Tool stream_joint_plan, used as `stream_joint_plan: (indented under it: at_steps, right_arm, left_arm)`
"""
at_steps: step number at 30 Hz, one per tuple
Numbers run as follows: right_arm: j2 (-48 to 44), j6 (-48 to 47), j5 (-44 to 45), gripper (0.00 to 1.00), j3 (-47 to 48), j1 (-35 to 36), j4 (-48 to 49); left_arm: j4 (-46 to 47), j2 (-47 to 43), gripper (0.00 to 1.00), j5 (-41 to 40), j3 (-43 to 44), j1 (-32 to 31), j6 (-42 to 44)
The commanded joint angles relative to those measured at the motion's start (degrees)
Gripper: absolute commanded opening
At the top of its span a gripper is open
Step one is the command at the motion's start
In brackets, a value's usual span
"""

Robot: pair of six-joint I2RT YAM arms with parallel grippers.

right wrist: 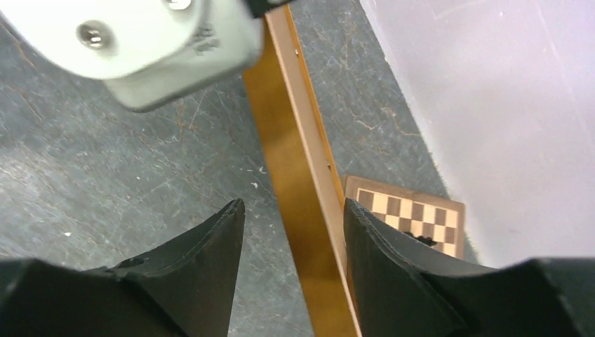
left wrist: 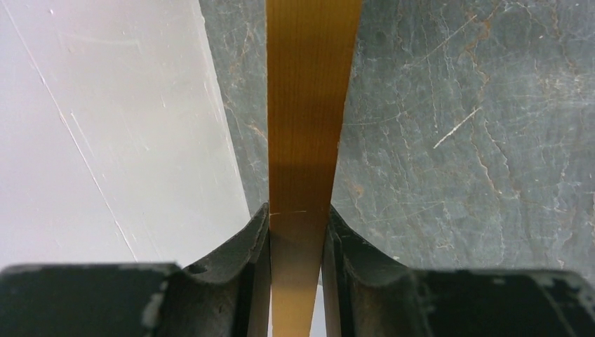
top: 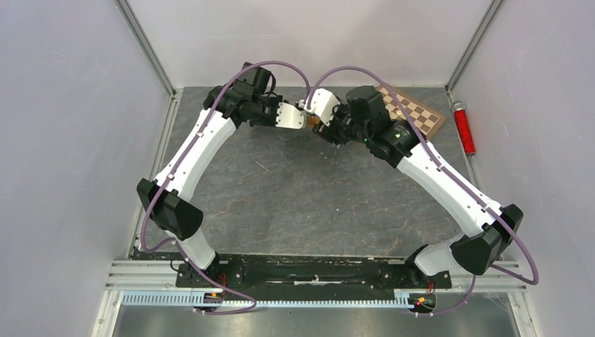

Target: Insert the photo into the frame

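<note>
1. Top view. Both my arms reach to the far middle of the desk (top: 295, 196) and meet there, tip to tip. My left pincer (top: 303, 118) and my right pincer (top: 319, 126) are just beside each other. Only a small brown bit of the frame (top: 313, 121) shows between them. A chessboard (top: 415, 110) lies flat at the far right corner. A red cylinder (top: 463, 128) lies beyond the desk's right edge.

2. Left wrist view. My left pincer (left wrist: 298, 239) is clamped on the frame (left wrist: 309, 105). Both fingers (left wrist: 251, 274) press flat against the sides of a narrow wooden rail, with no gap on either side. The rail runs straight away from the grip, with the grey desk (left wrist: 463, 112) far below it. A pale wall (left wrist: 105, 126) fills the left side.

3. Right wrist view. My right pincer (right wrist: 293, 207) stands parted, straddling the same frame (right wrist: 284, 140) without squeezing it. The desk shows through a clear gap between the left finger (right wrist: 210, 260) and the wood. The right finger sits close against the rail's paler stepped edge; whether it touches, I cannot tell. A white housing (right wrist: 140, 49) sits over the rail's far end. The chessboard (right wrist: 410, 214) lies below, by the wall.
</note>
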Motion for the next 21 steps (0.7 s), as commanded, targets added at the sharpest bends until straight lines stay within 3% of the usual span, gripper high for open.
stream_joint_plan:
  at_steps: [1,9,21]
  right_arm:
    - [-2.17,-6.82,9.13,0.59,-1.05,4.15,0.89]
    - [-2.93,-11.16,17.65,0.59,-4.94,7.17,3.29]
    - [-2.85,-15.46,21.59,0.56,-9.44,7.13,6.93]
  left_arm:
    - [-0.44,-4.23,0.02,1.28,3.88,0.15,-3.93]
    - [-0.88,-4.93,0.02,1.08,4.01,0.22,-2.74]
    - [0.08,-6.38,0.02,1.2,1.17,0.31,-2.55]
